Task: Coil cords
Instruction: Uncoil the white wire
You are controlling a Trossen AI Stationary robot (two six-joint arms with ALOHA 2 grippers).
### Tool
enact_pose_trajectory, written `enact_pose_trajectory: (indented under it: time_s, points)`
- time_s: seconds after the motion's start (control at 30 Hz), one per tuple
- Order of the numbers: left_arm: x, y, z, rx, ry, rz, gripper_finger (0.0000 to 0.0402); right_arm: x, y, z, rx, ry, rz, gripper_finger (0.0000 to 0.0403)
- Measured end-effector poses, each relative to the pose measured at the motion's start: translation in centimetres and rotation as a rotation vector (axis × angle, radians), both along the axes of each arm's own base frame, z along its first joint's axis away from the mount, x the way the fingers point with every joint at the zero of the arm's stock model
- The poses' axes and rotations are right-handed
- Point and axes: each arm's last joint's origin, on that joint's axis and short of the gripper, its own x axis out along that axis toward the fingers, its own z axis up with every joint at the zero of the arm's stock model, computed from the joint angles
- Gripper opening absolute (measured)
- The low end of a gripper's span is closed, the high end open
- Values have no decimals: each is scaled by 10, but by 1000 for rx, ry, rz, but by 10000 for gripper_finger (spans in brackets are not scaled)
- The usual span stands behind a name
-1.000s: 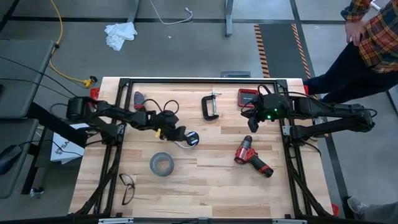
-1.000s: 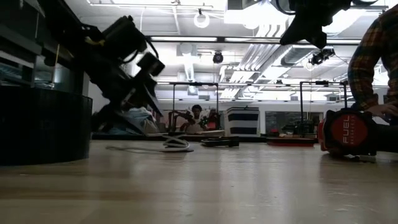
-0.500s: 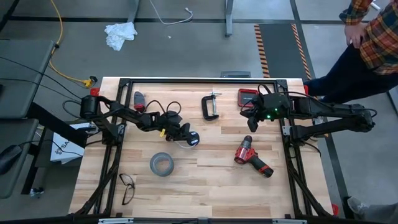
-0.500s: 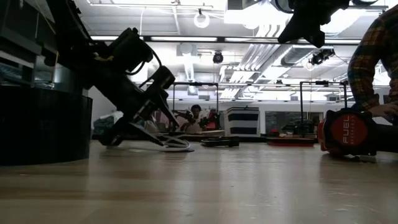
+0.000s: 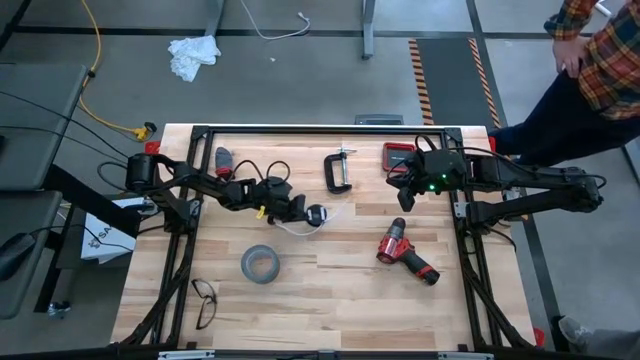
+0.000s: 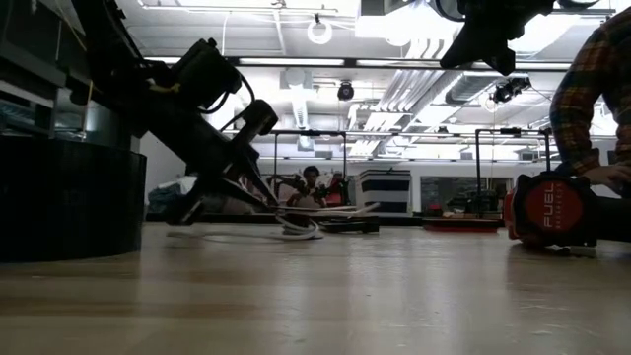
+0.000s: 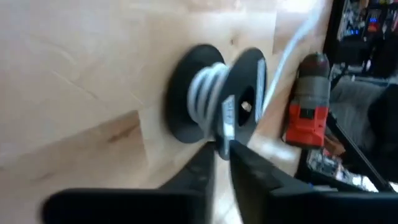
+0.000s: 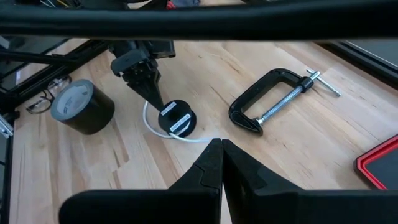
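Landmark: grey tape roll [image 5: 259,264], flat on the wooden counter [image 5: 340,310].

1. Eyeglasses [image 5: 204,302]: nearer the front edge than the tape roll, toward the left arm's side.
2. Red-and-black drill [image 5: 406,252]: lying on its side, level with the tape roll, well apart toward the right arm's side.
3. Black spool [image 5: 316,216] with white label: just beyond the tape roll, slightly toward the drill. Several turns of white cord [image 7: 205,93] already sit between its flanges. Remainder of the cord [image 5: 287,228] lies loose in a short curve beside the spool, on the tape-roll side.
4. Left pincer [image 5: 297,212]: low at the spool, tips nearly closed against the spool's rim, by the left wrist view; a firm hold cannot be confirmed.
5. Black clamp [image 5: 339,169]: well beyond the tape roll, near the far edge.
6. Right pincer [image 5: 409,190]: waiting beyond the drill, far from the tape roll, tips closed on nothing.
7. Person in a plaid shirt [image 5: 600,50]: off the counter, past the far right corner.

Progress, judged: coiling partly done; the loose tail remains to be wound on.
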Motion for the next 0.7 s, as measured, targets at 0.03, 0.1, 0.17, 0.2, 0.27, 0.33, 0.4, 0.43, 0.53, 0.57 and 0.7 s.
enact_pose_trajectory:
  time_s: [0.03, 0.1, 0.17, 0.2, 0.27, 0.33, 0.4, 0.43, 0.53, 0.57, 0.7]
  points:
    - [0, 1, 0, 6, -2, 9, 9, 0, 0, 0, 0, 0, 0, 0]
    - [0, 1, 0, 9, -4, 12, 14, 0, 0, 0, 2, -1, -1, 0]
    - [0, 1, 0, 8, -4, 12, 32, 0, 0, 0, 2, 0, -1, 0]
    - [0, 1, 0, 9, -5, 13, 42, 0, 0, 0, 1, 0, -1, 0]
    - [0, 1, 0, 11, -4, 16, 62, 0, 0, 0, 1, -1, -1, 0]
    - [0, 1, 1, 9, -5, 26, 82, 0, 0, 0, -3, 0, -5, 0]
    - [1, 1, 1, 2, -6, 32, 101, 0, 0, 0, -5, 0, -7, 0]
    - [1, 1, 1, -2, -5, 35, 110, 0, 0, 0, -6, 0, -8, 0]
    - [1, 1, 1, -5, -5, 37, 137, 0, 0, 0, -8, 0, -10, 0]
    - [0, 1, 1, -3, -4, 39, 144, 0, 0, 0, -8, 0, -11, 0]
    - [0, 4, 0, 29, 1, 85, 166, 0, 0, 0, -10, 0, -14, 0]
